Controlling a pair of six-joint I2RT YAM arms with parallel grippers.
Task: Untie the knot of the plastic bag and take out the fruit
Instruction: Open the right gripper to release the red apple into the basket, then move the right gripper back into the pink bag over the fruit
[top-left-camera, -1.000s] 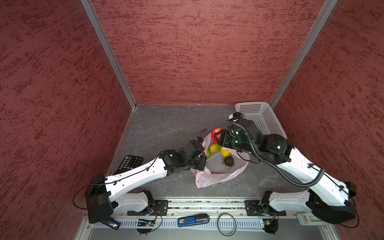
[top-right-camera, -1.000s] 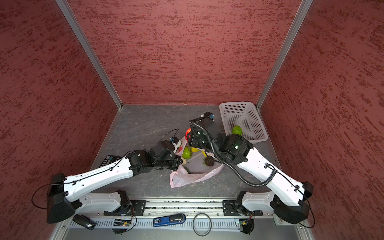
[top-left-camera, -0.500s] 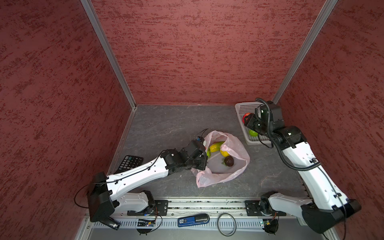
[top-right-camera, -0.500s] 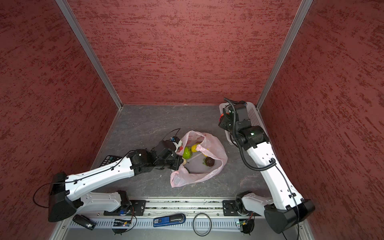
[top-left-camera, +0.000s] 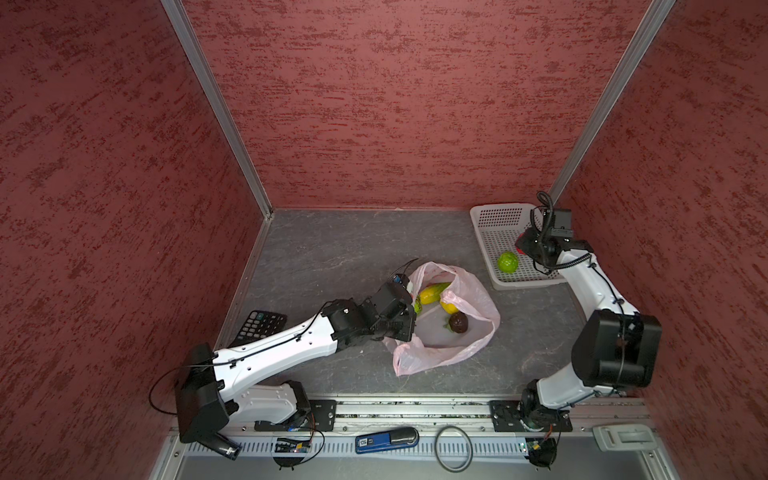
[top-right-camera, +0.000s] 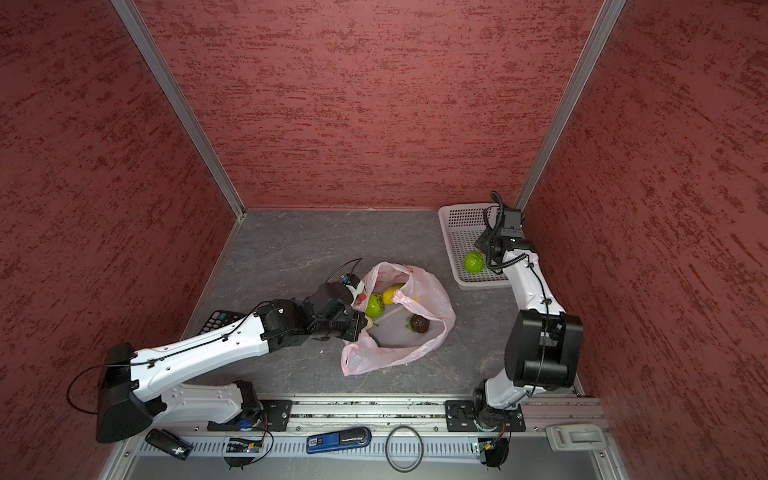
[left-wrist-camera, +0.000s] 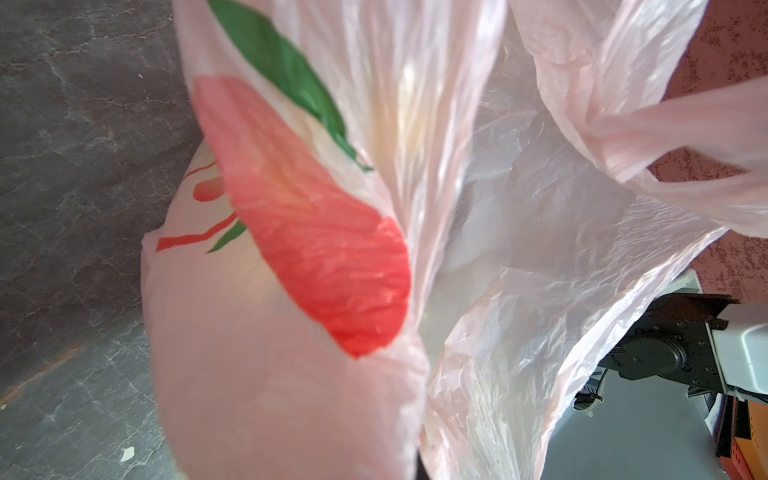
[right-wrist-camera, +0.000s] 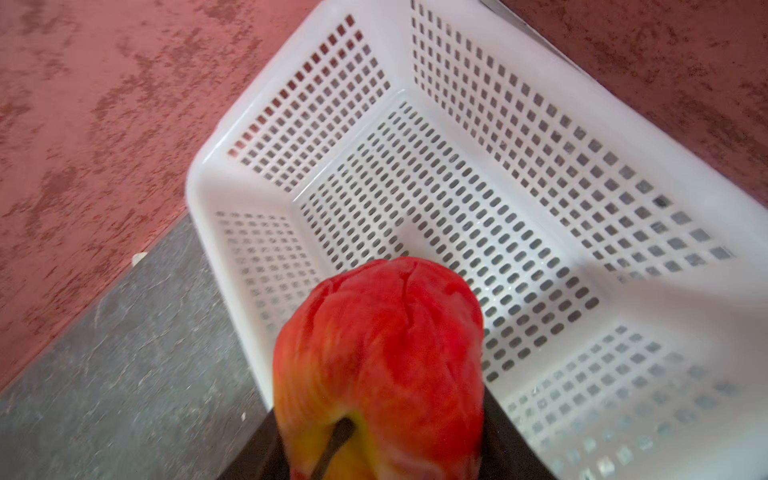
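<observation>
Swung clear of the plastic bag (top-left-camera: 436, 361), the right gripper (top-left-camera: 524, 246) now hangs over the right side of the white basket (top-left-camera: 494, 216), farther along than half a second ago, while the left gripper (top-left-camera: 407, 326) has stayed at the bag's left rim. The top left view gives only a red sliver under the right gripper. The right wrist view shows more of the red fruit (right-wrist-camera: 378, 357), glossy, shading to yellow around a dark stem dimple, clamped between half-spread dark fingers (right-wrist-camera: 503, 440) above the basket's perforated floor. A bumpy green fruit (top-left-camera: 508, 262) already lies in the basket. The left wrist view is filled with thin, crinkled, translucent pink film bearing a red and green print (left-wrist-camera: 316, 249) that the top views do not show, and one handle loop (left-wrist-camera: 685, 124) hangs loose. The film hides the gripper's own fingers there. In both top views it is fully closed, pinching the rim and holding the mouth open on the grey surface (top-left-camera: 332, 249). Inside lie an elongated yellow-green fruit (top-left-camera: 432, 292), a round yellow fruit (top-left-camera: 450, 307), a dark brown-purple fruit (top-left-camera: 458, 322) and a second green fruit (top-right-camera: 375, 306).
</observation>
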